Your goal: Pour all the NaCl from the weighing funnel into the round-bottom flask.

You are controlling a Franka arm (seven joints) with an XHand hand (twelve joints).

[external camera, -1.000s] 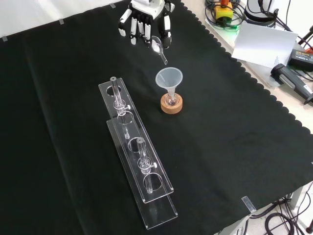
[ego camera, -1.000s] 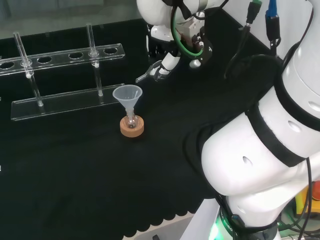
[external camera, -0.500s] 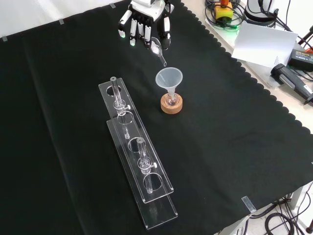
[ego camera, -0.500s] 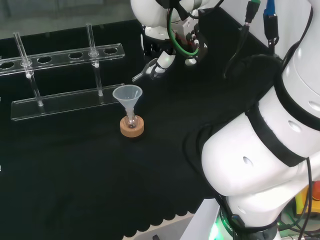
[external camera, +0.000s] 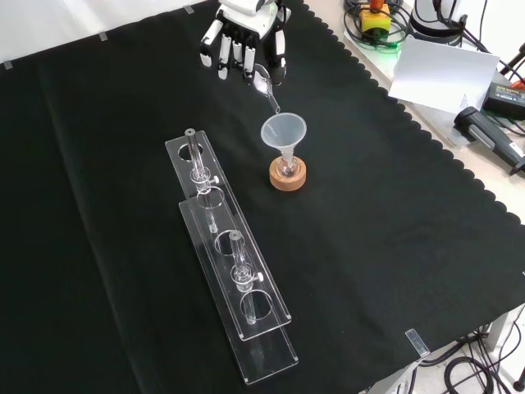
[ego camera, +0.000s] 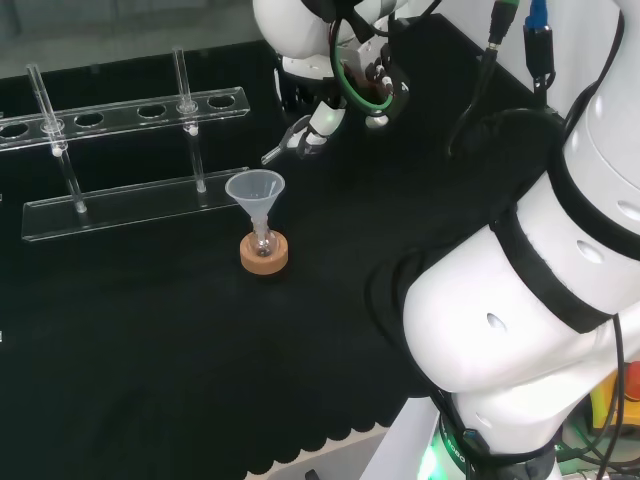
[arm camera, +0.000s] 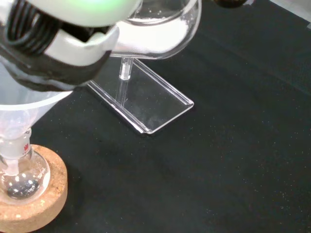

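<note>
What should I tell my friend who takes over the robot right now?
Hand: the black and white hand is curled round the clear glass weighing funnel, spout aimed down at the clear plastic funnel.
Things: that funnel sits in the small round-bottom glass flask on its cork ring.
Done: weighing funnel carried close.
Left: the white salt is in the weighing funnel, nothing poured yet. Tip it in.

The arm [ego camera: 540, 300] has bulky, glossy white links with black bands at the joints. Green and black cables [ego camera: 352, 85] loop at its wrist. The hand [external camera: 242, 41] is white with black segments, and a green glow lights the base [ego camera: 432, 462].
</note>
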